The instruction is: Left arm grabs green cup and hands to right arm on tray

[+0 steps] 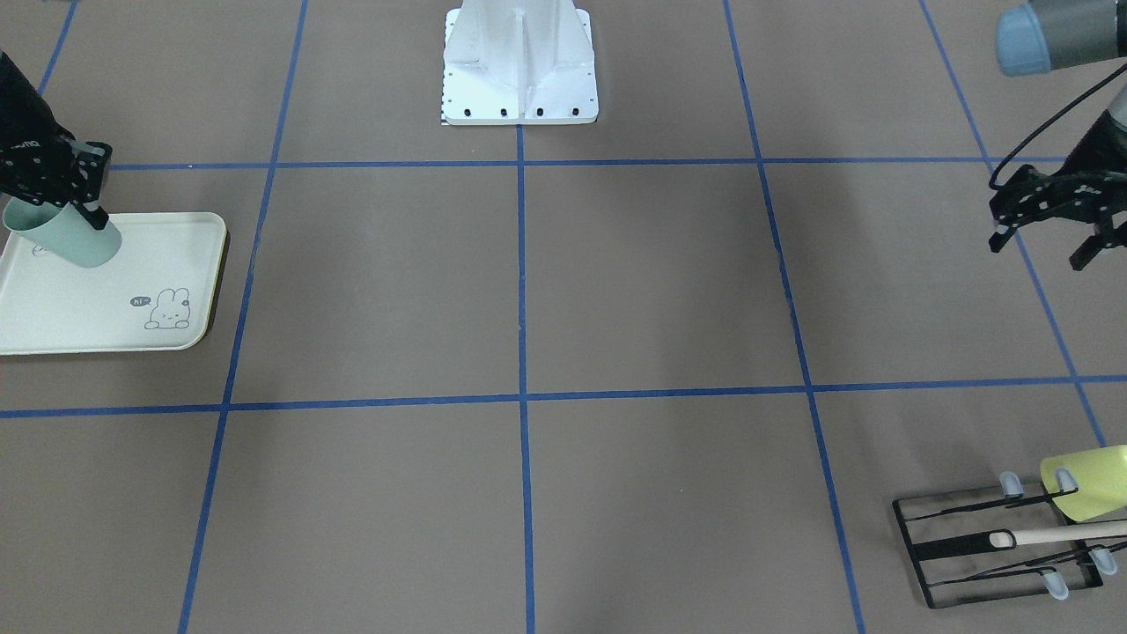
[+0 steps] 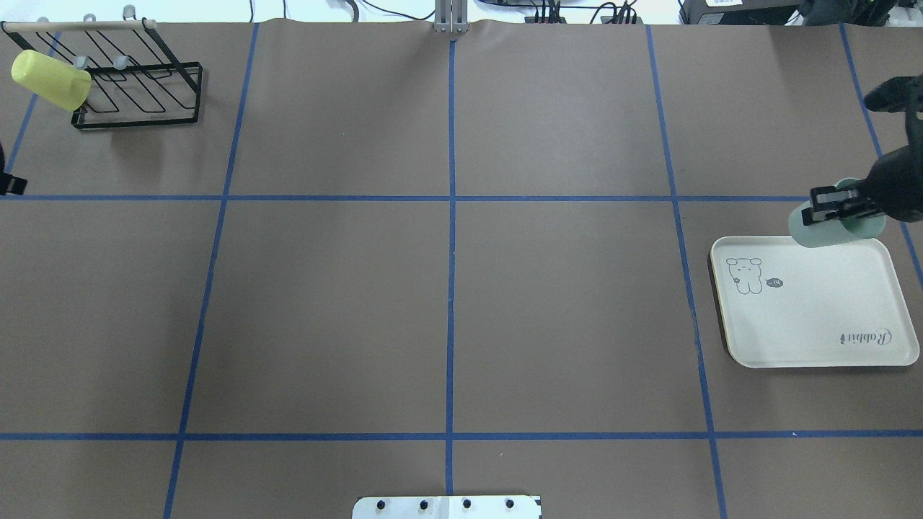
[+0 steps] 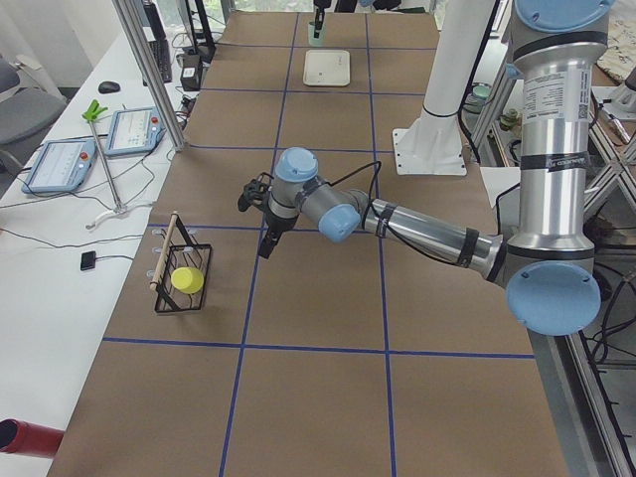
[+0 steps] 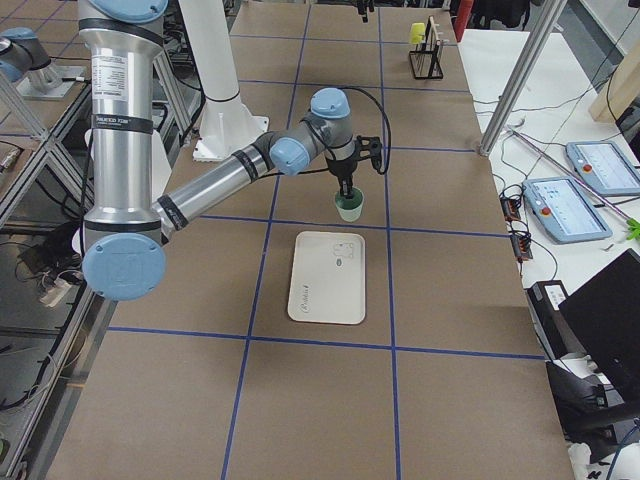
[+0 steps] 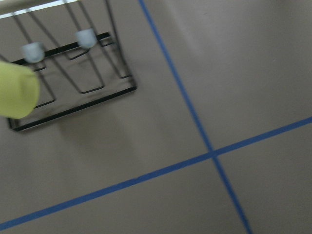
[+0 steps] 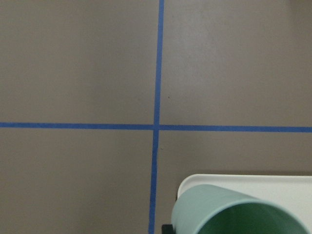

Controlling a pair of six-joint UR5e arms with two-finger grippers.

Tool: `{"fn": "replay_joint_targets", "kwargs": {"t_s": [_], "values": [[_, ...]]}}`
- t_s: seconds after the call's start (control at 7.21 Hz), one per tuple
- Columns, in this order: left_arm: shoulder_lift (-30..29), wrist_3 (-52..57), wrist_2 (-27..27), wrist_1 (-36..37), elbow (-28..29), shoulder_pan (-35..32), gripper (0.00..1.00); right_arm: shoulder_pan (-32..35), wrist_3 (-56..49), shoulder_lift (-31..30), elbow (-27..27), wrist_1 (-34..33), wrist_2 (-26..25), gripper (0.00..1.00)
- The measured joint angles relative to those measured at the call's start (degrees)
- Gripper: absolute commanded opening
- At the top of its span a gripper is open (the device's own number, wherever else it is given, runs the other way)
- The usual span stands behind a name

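My right gripper (image 1: 75, 189) is shut on the green cup (image 1: 66, 239), a pale mint tumbler held tilted over one end of the tray (image 1: 106, 308). In the overhead view the green cup (image 2: 829, 229) overlaps the far edge of the cream tray (image 2: 815, 317). The right wrist view shows the cup's rim (image 6: 234, 212) with a tray corner (image 6: 195, 183) below it. The cup does not touch the tray. My left gripper (image 1: 1039, 254) hangs open and empty at the opposite end of the table.
A black wire rack (image 2: 137, 79) with a wooden bar stands at the far left corner, and a yellow-green cup (image 2: 50, 79) sits on one of its pegs. The robot's white base (image 1: 519, 66) is at the table's near middle edge. Blue tape lines grid the brown table.
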Motion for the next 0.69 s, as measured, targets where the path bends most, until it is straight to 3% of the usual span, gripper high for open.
{"fn": "replay_joint_targets", "kwargs": {"t_s": [0.28, 0.69], "values": [[1.50, 11.10, -2.59, 12.58, 3.30, -9.91, 1.00, 3.76, -3.67, -7.36, -0.06, 4.30, 5.30, 0.00], [1.49, 23.26, -3.50, 24.21, 6.09, -18.64, 1.00, 4.60, -7.27, -12.08, -4.12, 10.62, 6.50, 0.00]]}}
